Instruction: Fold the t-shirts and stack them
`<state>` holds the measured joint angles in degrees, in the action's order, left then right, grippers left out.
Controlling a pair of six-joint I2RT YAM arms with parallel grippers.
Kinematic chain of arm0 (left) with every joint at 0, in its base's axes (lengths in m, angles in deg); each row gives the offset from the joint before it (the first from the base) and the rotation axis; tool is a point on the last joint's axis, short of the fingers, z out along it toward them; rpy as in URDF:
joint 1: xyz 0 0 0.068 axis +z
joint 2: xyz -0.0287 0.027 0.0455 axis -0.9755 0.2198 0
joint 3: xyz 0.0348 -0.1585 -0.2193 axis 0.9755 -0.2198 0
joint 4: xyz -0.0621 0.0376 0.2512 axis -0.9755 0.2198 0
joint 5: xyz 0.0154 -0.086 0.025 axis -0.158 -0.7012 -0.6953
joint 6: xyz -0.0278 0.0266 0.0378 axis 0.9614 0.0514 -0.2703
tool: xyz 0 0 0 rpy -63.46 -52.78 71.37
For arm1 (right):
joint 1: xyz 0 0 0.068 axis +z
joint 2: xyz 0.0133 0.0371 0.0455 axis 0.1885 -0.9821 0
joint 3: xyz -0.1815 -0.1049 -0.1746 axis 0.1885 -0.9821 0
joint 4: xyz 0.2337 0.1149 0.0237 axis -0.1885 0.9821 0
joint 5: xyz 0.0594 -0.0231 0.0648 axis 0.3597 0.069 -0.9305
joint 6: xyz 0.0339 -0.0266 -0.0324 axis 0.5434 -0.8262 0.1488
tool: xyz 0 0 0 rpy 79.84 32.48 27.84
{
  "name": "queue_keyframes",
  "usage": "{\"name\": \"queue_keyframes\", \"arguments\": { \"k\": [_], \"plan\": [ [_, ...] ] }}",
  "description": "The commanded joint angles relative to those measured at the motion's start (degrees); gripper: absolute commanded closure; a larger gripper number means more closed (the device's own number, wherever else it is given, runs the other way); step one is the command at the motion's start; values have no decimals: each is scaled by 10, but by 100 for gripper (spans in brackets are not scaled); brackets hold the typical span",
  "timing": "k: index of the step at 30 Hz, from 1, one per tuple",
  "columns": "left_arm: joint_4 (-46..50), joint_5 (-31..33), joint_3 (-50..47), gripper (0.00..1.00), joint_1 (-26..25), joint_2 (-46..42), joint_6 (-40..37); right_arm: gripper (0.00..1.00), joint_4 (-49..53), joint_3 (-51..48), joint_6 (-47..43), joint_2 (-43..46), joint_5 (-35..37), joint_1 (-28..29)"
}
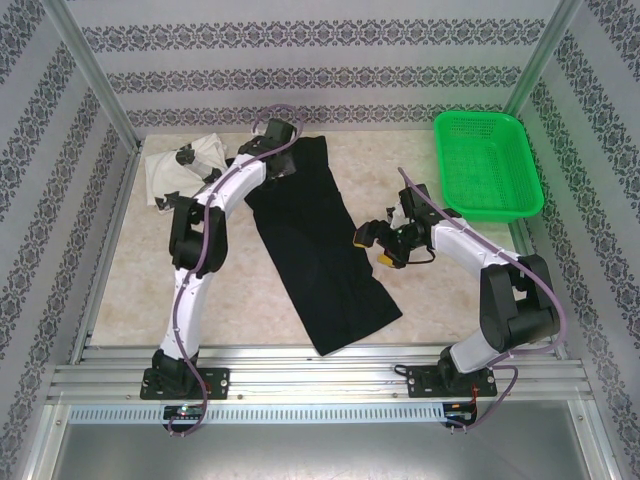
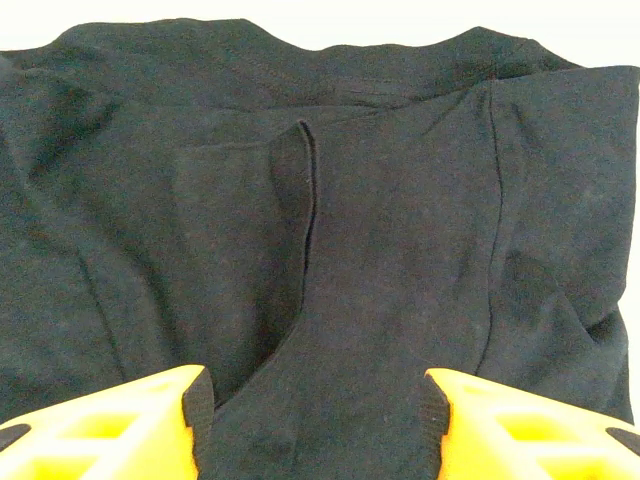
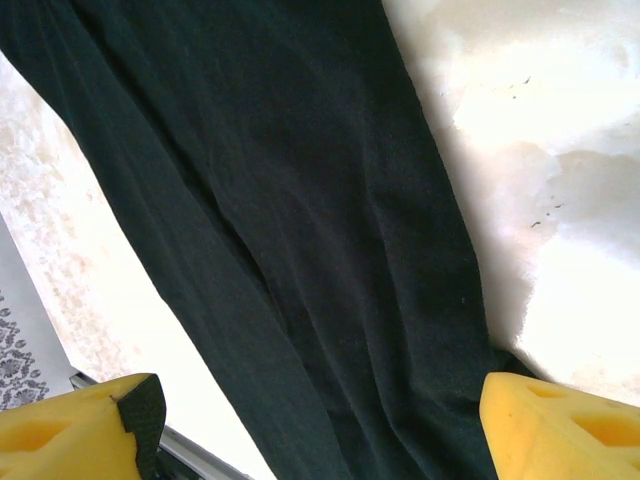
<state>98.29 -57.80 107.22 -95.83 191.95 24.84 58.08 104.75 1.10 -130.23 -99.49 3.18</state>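
**A:** What takes up the most room?

**B:** The pale table (image 1: 130, 290). On it lies the black t-shirt (image 1: 320, 250), plain and drawn into one long narrow strip. Its far end sits under the left pincer (image 1: 284, 163), and its body runs aslant towards the arm bases, passing just left of the right pincer (image 1: 372, 240).

**A:** And after that?

**B:** The green mesh basket (image 1: 478, 120), beyond the right pincer and to its right, well apart from the cloth. Then the white t-shirt (image 1: 185, 170), a flat folded bundle with small black marks, near the left pincer on its left side.

**A:** Do the wrist cameras add anything?

**B:** Yes. The left wrist view shows the collar edge, the seams and a raised fold running towards the left pincer (image 2: 315, 410). The right wrist view shows long soft creases below the right pincer (image 3: 320, 420).

**A:** How do the pincers stand?

**B:** Both are spread with nothing pinched, and black cloth lies below each gap.

**A:** Counts?

**B:** Two t-shirts, one basket, two pincers
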Motion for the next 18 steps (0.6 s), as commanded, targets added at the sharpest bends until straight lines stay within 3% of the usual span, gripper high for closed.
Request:
{"name": "queue_keyframes", "arguments": {
  "k": [1,12,18],
  "plan": [
    [47,-1,49,43,7,44,-26,17,17,-4,-19,6,8,5],
    [46,14,118,48,11,105,-44,17,32,-9,-31,18,5,5],
    [57,30,132,70,25,117,-54,17,34,-14,-33,24,2,5]
  ]
}}
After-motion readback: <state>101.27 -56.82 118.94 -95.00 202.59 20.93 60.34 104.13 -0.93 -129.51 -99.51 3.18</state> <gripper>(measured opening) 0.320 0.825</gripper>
